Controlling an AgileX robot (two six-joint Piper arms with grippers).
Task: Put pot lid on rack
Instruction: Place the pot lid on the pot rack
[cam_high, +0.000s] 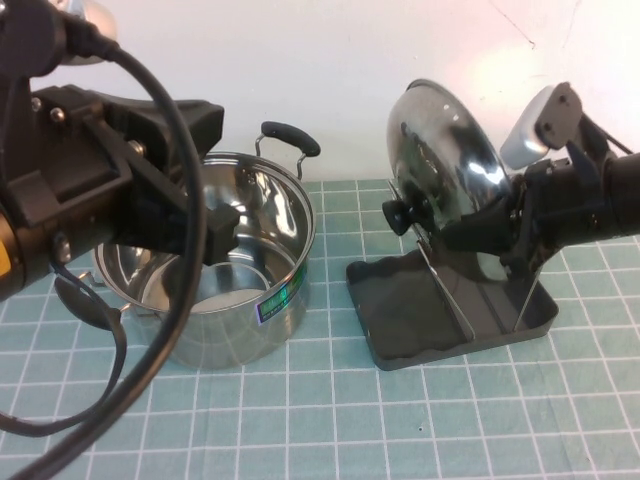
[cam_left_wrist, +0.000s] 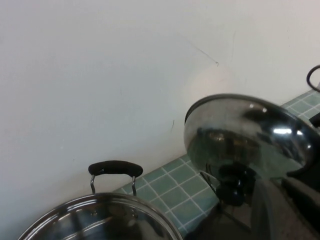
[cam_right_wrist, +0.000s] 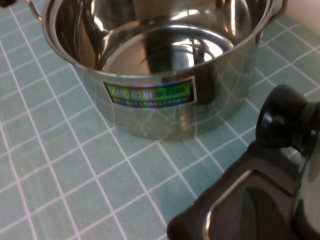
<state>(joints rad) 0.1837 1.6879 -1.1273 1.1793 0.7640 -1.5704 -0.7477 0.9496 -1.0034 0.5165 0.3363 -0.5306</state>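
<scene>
While the right gripper (cam_high: 500, 225) is clamping the pot lid (cam_high: 445, 160) by its rim, the domed, shiny steel lid is tilted over the dark plastic rack (cam_high: 400, 310) toward the worktop's right edge, black knob (cam_high: 397, 215) facing the steel pot (cam_high: 240, 290). Whether the left gripper (cam_high: 200, 225), raised over the pot, is released or clenched cannot be told.

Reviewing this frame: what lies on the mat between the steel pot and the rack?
Nothing: in the high view only bare green grid mat separates the pot from the rack. The right wrist view agrees.
</scene>
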